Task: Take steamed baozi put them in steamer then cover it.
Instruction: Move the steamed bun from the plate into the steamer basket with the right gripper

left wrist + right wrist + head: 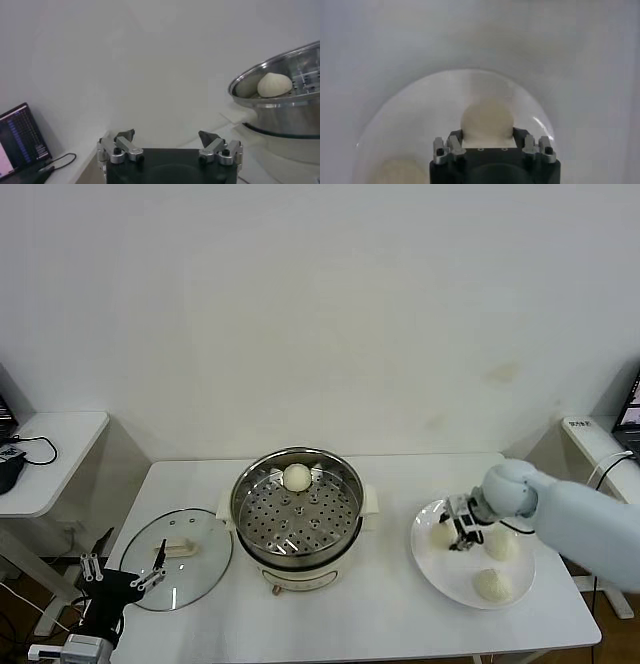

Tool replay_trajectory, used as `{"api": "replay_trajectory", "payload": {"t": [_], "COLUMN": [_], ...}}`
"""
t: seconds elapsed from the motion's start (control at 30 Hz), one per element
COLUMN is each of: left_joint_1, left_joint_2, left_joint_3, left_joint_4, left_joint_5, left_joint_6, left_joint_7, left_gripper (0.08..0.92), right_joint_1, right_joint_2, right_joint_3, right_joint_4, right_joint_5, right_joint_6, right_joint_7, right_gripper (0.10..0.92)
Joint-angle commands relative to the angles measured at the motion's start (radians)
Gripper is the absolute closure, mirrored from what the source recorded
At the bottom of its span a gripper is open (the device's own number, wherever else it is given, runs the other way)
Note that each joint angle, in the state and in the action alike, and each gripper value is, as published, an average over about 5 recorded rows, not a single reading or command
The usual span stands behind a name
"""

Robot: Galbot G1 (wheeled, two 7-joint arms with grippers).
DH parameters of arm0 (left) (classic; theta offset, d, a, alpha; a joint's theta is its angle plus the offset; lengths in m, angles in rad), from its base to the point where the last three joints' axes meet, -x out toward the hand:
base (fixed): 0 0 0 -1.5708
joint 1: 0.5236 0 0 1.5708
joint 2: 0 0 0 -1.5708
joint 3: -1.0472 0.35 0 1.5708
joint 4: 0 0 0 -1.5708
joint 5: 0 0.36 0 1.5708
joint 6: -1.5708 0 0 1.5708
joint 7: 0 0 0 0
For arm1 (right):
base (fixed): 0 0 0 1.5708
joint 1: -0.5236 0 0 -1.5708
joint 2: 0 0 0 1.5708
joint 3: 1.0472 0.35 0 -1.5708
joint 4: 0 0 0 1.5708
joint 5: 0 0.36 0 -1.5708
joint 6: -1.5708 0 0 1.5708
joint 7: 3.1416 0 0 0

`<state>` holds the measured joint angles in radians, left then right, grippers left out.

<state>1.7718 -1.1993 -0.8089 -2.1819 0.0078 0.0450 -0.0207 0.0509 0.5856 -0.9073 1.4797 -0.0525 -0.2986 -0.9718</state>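
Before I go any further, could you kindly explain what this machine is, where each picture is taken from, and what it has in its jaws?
It is a two-armed robot at a white table. One picture looks down from its head; the other two come from cameras on its wrists. In the middle stands a steel steamer with one bun already inside. Its glass lid lies flat on the table beside it. On a white plate lie three more buns. The right gripper is down at the plate, its jaws either side of one plate bun. The left gripper waits by the lid, jaws open and empty.
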Motion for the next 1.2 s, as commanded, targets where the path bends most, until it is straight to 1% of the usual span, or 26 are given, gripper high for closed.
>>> {"api": "replay_trajectory", "payload": {"t": [0.03, 0.17, 0.3, 0.43, 0.57, 0.83, 0.97, 1.2], "left_joint_1": [-0.001, -0.005, -0.010, -0.016, -0.017, -0.012, -0.009, -0.014], "left_joint_2": [0.002, 0.006, 0.010, 0.010, 0.010, 0.008, 0.002, -0.016], "left_joint_3": [0.005, 0.009, 0.010, 0.010, 0.002, -0.027, -0.036, -0.041], "left_joint_4": [-0.005, -0.013, -0.012, -0.006, 0.000, -0.007, -0.015, -0.034], "left_joint_5": [0.000, -0.001, -0.003, -0.005, -0.007, -0.014, -0.017, -0.020], "left_joint_6": [0.000, 0.000, 0.000, 0.000, -0.001, 0.000, 0.000, 0.001], "left_joint_7": [0.000, 0.000, 0.000, -0.001, -0.001, -0.001, -0.001, 0.000], "left_gripper": [0.177, 0.177, 0.177, 0.177, 0.177, 0.177, 0.177, 0.177], "right_joint_1": [0.351, 0.565, 0.712, 0.746, 0.683, 0.509, 0.449, 0.369], "right_joint_2": [-0.048, -0.001, 0.115, 0.248, 0.378, 0.663, 0.750, 0.865], "right_joint_3": [-0.131, -0.252, -0.332, -0.354, -0.338, -0.306, -0.314, -0.310], "right_joint_4": [0.102, 0.136, 0.147, 0.143, 0.116, -0.066, -0.134, -0.252], "right_joint_5": [0.171, 0.273, 0.374, 0.479, 0.558, 0.585, 0.589, 0.559], "right_joint_6": [-0.024, -0.055, -0.096, -0.153, -0.214, -0.287, -0.330, -0.325], "right_joint_7": [-0.018, -0.007, 0.020, 0.066, 0.127, 0.215, 0.242, 0.248], "right_gripper": [0.397, 0.394, 0.390, 0.389, 0.385, 0.380, 0.380, 0.380]}}
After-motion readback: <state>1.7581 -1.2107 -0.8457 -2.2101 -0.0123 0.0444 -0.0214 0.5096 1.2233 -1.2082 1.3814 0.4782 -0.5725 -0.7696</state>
